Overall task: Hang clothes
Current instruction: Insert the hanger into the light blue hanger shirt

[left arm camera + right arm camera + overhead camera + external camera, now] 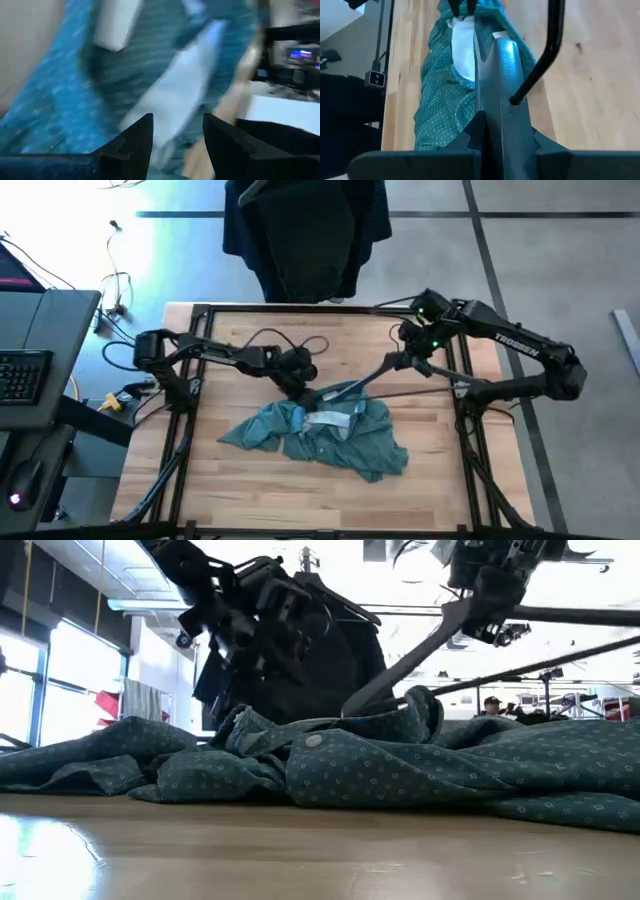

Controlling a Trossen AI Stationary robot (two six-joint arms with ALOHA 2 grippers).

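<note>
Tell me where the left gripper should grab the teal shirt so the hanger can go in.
Probably the collar: on the teal shirt the pale inner neckband faces up right beside the hanger tip held by the right gripper. The open left gripper should come down from above onto that raised edge.

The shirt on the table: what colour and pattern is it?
Teal shirt, finely dotted; clearest in the low view.

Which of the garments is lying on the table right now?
The teal shirt, crumpled on the wooden table. The dark garments hang beyond the table's far edge.
</note>
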